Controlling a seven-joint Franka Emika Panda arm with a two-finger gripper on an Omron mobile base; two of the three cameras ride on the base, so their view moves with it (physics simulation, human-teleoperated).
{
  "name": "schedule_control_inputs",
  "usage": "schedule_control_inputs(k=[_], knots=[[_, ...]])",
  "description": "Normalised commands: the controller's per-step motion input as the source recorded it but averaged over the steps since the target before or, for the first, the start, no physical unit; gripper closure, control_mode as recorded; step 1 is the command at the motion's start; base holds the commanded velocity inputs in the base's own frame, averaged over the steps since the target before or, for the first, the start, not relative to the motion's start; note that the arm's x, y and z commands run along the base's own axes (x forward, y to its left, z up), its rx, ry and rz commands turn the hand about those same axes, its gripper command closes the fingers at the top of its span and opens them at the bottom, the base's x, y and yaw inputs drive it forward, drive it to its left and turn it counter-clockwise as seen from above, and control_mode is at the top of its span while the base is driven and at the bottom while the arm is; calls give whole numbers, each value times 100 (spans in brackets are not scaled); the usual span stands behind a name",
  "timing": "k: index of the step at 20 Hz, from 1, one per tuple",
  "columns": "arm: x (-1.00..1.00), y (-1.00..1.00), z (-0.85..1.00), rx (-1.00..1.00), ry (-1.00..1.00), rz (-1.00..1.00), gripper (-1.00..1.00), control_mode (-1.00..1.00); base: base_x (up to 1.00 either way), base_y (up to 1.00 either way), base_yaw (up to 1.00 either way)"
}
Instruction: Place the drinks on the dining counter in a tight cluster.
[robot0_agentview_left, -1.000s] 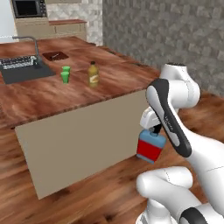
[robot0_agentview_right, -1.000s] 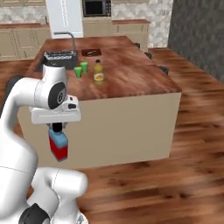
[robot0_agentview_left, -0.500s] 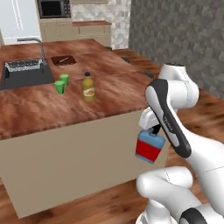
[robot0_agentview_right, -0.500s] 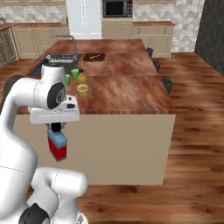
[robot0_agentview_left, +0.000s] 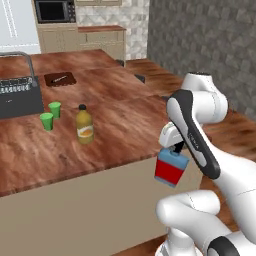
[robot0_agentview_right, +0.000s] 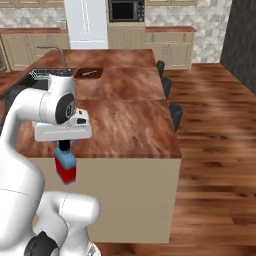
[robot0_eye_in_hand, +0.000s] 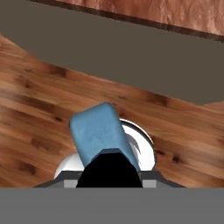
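My gripper (robot0_agentview_left: 176, 148) is shut on the black cap of a squat blue flask (robot0_agentview_left: 170, 168) with a red label, which hangs in the air beside the dining counter's (robot0_agentview_left: 115, 130) beige side, below its top. The flask (robot0_agentview_right: 65, 167) shows under the hand (robot0_agentview_right: 65, 146) from the right too, and from above as a blue shape (robot0_eye_in_hand: 99, 133) over the wood floor. On the glossy reddish-brown top stands a tall amber-yellow bottle (robot0_agentview_left: 84, 124) with a dark cap, well to the left of the flask.
Two small green cups (robot0_agentview_left: 50, 115) stand left of the amber bottle. A dark inset sink with a faucet (robot0_agentview_left: 19, 90) and a dark board (robot0_agentview_left: 60, 79) lie farther back. Dark stools (robot0_agentview_right: 169, 97) line the counter's right side. Wall cabinets and a microwave are behind.
The base has driven, so the whole scene has shifted and the counter now looms closer. The flask stays held in the same place relative to the arm.
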Motion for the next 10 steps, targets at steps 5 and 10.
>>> schedule_control_inputs(k=[5, 10], knots=[[0, 0, 0, 0, 0, 0, 100, 100, 77, 0, 0], [0, 0, 0, 0, 0, 0, 100, 100, 100, 0, 0]])
